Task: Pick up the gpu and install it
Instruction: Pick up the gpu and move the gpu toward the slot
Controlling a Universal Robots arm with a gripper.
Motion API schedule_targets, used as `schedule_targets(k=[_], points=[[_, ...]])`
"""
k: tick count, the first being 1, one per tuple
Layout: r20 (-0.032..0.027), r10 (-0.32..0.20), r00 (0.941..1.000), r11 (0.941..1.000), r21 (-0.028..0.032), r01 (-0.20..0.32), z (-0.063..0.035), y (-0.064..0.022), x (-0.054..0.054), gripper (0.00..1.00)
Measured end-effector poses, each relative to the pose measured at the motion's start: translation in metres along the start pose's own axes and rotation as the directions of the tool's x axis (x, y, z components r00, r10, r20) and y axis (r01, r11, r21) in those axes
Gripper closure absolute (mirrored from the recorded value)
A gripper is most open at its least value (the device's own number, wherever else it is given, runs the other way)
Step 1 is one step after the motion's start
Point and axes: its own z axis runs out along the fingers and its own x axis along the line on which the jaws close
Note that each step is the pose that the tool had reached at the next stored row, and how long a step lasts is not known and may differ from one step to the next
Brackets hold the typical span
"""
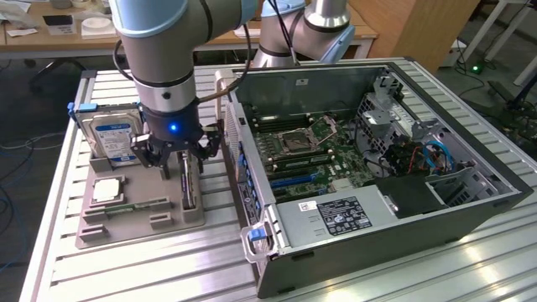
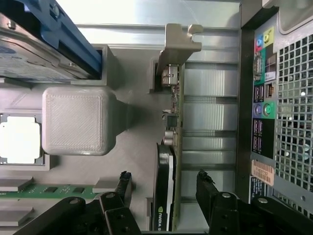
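- While the tool (image 1: 178, 162) hangs low over the grey holder tray (image 1: 143, 223), its two fingers (image 2: 123, 190) stand wide apart and hold nothing.
- Directly under the tool, between the fingers but touching neither of them, the gpu (image 2: 165, 205) stands on its long edge in a slot of the tray. Its metal bracket (image 2: 178, 44) is at the end farther from the tool.
- I judge the card to be light and stiff, but fragile, because small parts sit on the board. It seems better to grip its two flat faces near the middle of the upper edge, and not the bracket or the contacts.
- On one side of the tool stands the hard drive (image 1: 113, 141), with the processor (image 1: 107, 189) lying near it. On the other side, the open computer case (image 1: 378, 163) lies on the bench (image 1: 126, 270).
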Motion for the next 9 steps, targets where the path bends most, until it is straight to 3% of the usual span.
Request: schedule_targets(k=[9], points=[[0.0, 0.001, 1.0, 1.0, 0.0, -0.001, 0.0138, -0.0006, 0.0, 0.35]])
